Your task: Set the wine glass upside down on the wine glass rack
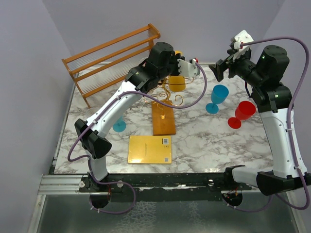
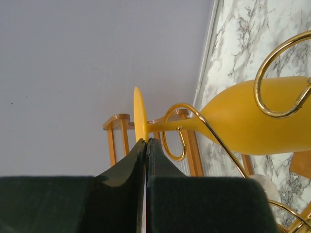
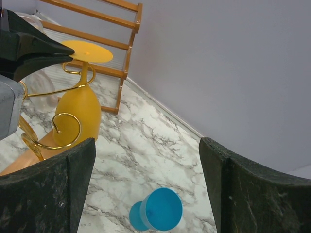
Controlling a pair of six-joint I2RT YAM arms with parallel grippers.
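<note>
Yellow, the glass [image 1: 177,83] hangs upside down in the gold wire rack [image 1: 163,121], its stem caught in one curled arm, foot uppermost and bowl pointing down. Our left arm folds at the elbow by the table's [image 1: 204,141] near left edge, and its forearm runs diagonally up to the far middle, the wrist bent over the rack. The left pincer [image 2: 146,141] is pressed together, its tips gripping the rim of the foot. Our right arm stands tall on the right side, wrist turned left, the right pincer [image 3: 147,143] spread wide and held high over a blue glass [image 3: 155,211]. The slatted shelf [image 1: 112,58] stands behind the rack.
</note>
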